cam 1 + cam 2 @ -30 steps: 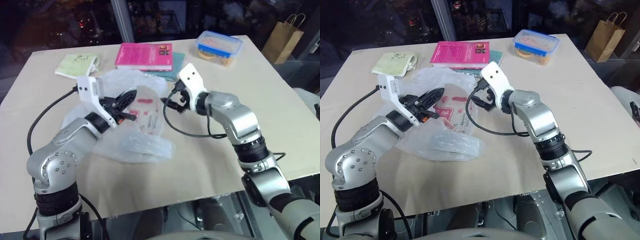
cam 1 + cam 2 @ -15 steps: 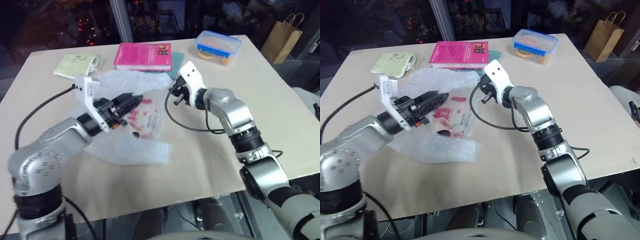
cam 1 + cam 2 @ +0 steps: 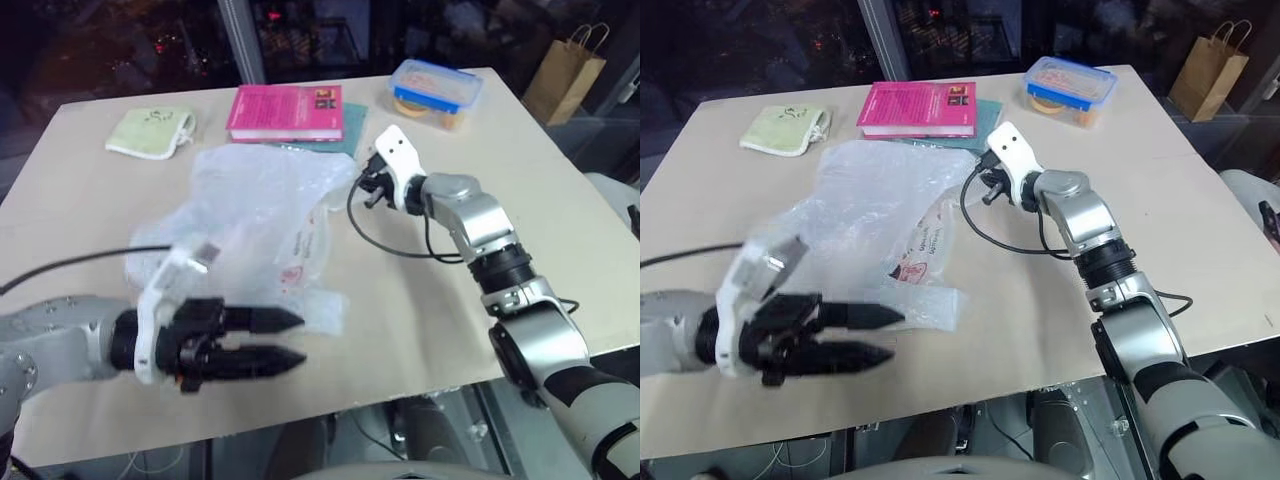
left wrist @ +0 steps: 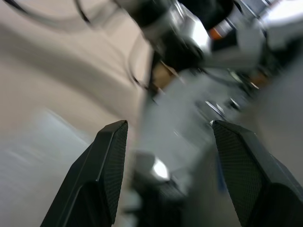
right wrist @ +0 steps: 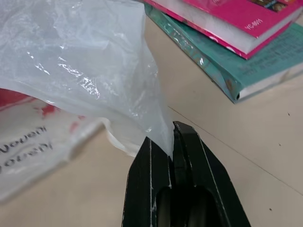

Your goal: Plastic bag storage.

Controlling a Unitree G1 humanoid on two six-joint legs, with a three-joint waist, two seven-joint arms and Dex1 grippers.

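Plastic bag (image 3: 255, 225), translucent white with red print, is spread crumpled on the bench (image 3: 560, 190), just in front of a pink book (image 3: 288, 112) stacked on a teal one (image 5: 246, 71). Its edge nearest the books is clamped in the right pincer (image 5: 171, 146), fingers pressed together on the film. The left pincer (image 3: 285, 340) is seen with fingers apart, empty, over the bench's near edge.

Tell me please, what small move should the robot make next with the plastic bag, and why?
Probably bring the left gripper back to the plastic bag to take its near edge. The right gripper is shut on the bag's corner beside the books, while the left gripper is open and holds nothing, so the bag is spread, not folded.
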